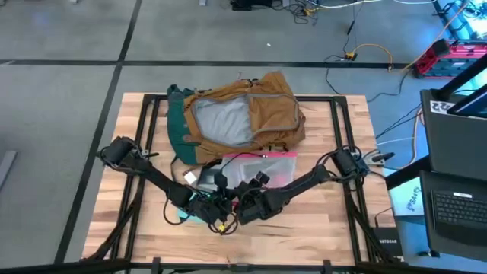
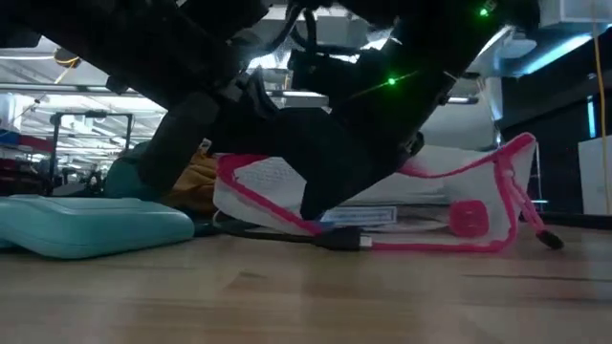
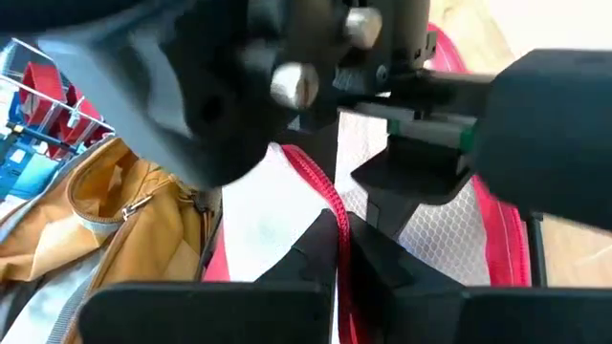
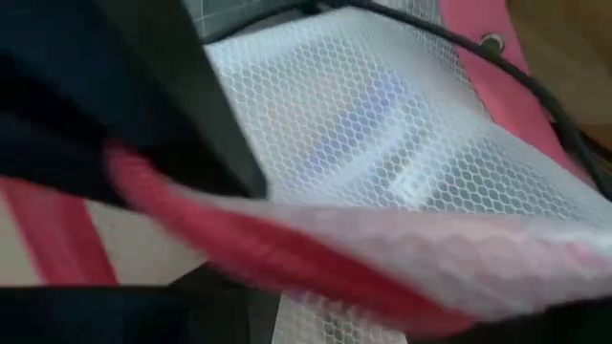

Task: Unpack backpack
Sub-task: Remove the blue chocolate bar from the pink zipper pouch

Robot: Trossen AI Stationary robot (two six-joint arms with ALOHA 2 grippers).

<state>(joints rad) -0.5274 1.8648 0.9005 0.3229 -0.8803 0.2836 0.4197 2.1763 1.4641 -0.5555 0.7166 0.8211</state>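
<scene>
The backpack (image 1: pixel 243 114) sits open at the far side of the tabletop (image 1: pixel 304 228). We've got the pouch (image 1: pixel 255 169) out, left claw (image 3: pixel 337 250) clamped on its pink edge; can't tell about the right claw. Next we'd open the pouch, probably

One backpack (image 1: pixel 251 114) lies at twelve o'clock on the one table (image 1: pixel 335 228). One clear pouch (image 1: pixel 259 166) with pink edges sits at the centre, and one teal case (image 2: pixel 91 229) lies toward seven o'clock. Two robot arms meet there, a left gripper (image 1: pixel 219 204) and a right gripper (image 1: pixel 242 199).
</scene>
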